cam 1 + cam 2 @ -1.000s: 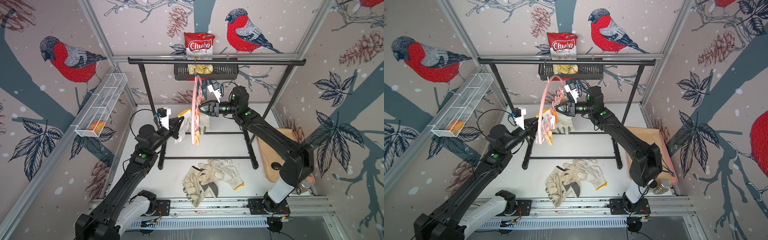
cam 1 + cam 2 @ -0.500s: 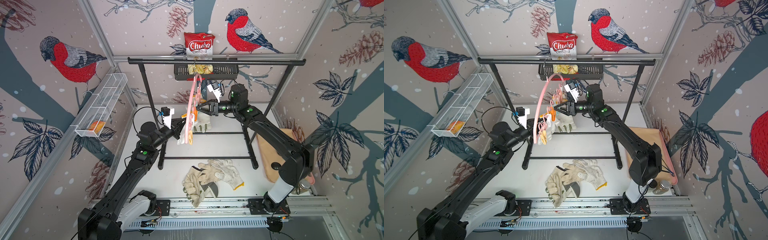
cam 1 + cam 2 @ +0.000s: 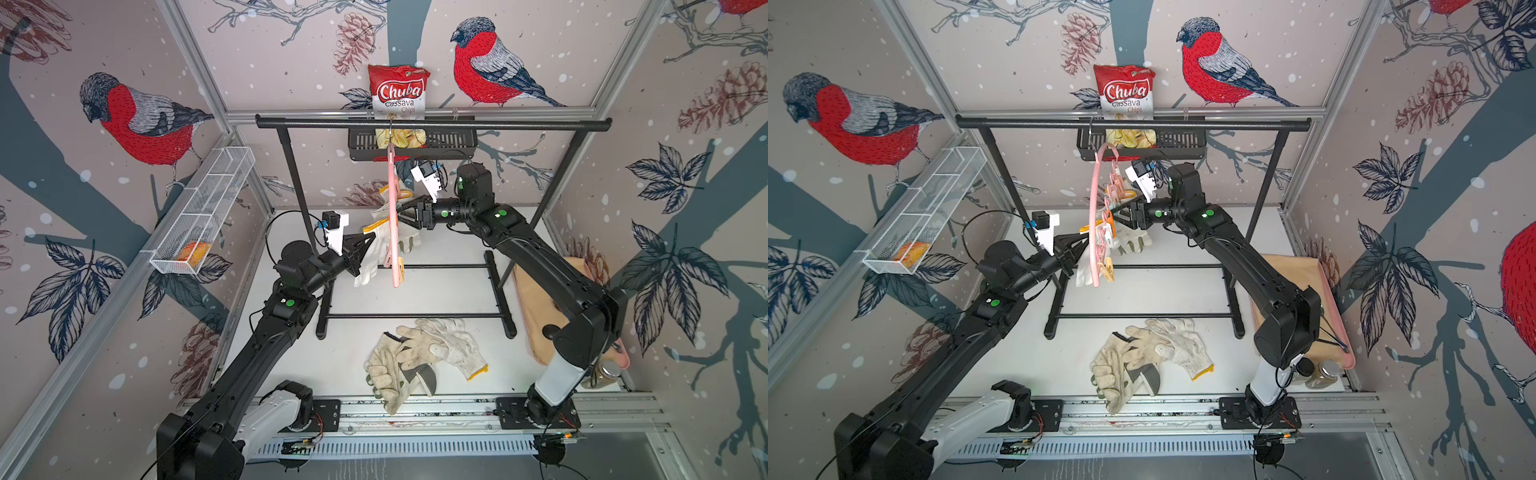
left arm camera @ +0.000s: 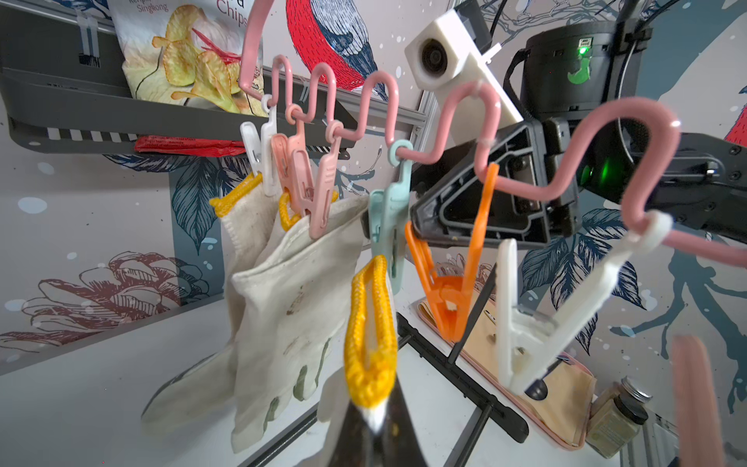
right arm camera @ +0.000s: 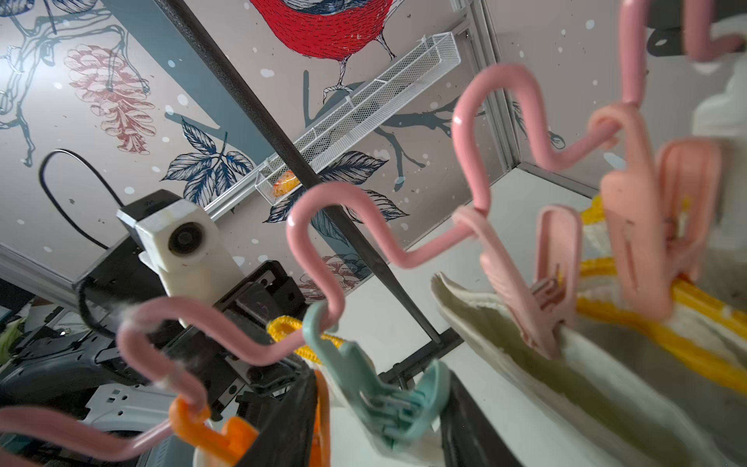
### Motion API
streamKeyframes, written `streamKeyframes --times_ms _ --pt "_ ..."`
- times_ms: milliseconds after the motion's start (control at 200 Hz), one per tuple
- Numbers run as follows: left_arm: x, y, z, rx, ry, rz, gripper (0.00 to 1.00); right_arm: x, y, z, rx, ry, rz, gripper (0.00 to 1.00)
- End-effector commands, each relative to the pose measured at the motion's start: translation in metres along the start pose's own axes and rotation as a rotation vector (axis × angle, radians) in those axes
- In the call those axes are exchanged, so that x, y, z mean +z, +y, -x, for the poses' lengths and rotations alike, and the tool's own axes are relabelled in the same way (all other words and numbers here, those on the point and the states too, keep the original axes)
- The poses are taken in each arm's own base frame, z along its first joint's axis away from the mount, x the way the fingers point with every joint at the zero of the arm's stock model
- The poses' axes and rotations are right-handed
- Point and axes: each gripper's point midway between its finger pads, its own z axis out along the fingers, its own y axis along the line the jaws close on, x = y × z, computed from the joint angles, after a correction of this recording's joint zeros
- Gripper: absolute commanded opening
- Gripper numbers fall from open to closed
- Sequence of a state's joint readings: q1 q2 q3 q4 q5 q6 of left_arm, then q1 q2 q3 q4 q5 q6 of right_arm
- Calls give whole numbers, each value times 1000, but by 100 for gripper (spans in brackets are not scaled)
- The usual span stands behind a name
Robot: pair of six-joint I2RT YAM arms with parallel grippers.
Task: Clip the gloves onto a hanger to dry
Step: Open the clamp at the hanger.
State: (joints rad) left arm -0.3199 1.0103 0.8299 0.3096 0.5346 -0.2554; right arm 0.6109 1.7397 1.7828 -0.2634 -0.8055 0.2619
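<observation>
Left wrist view; left pincer (image 4: 374,418) clamped on glove (image 4: 370,335) by its yellow cuff (just beside teal clothespin (image 4: 388,226)).

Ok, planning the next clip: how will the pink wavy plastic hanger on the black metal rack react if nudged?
Probably swings and twists: the pink wavy plastic hanger hangs from the black metal rack at one point. The orange plastic clothespin dangles from a loop, so pegs likely swivel away. Its thin frame suggests little weight.

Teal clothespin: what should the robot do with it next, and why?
Probably close the right gripper on the teal clothespin so it opens: its open jaws straddle it, and the left gripper holds the glove's yellow cuff at its mouth.
</observation>
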Motion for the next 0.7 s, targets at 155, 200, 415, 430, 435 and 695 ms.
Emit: streamKeyframes --times_ms 155,200,415,430,435,695 --pt "1 -6 15 32 -37 -30 0 -9 -5 4 -40 -39 -92 56" --pt "1 -6 16 33 -39 -31 0 -9 -5 5 -41 -42 -91 57" --pt "0 -7 17 34 -42 -29 0 -6 0 9 -43 -42 -69 58" --pt "0 -7 17 33 -41 -29 0 -6 0 10 -43 -42 -68 58" --pt "0 -7 17 34 -41 -28 0 -6 0 10 -42 -41 -68 58" --pt "2 -8 19 41 -35 -35 0 0 7 10 -47 -40 -45 58"
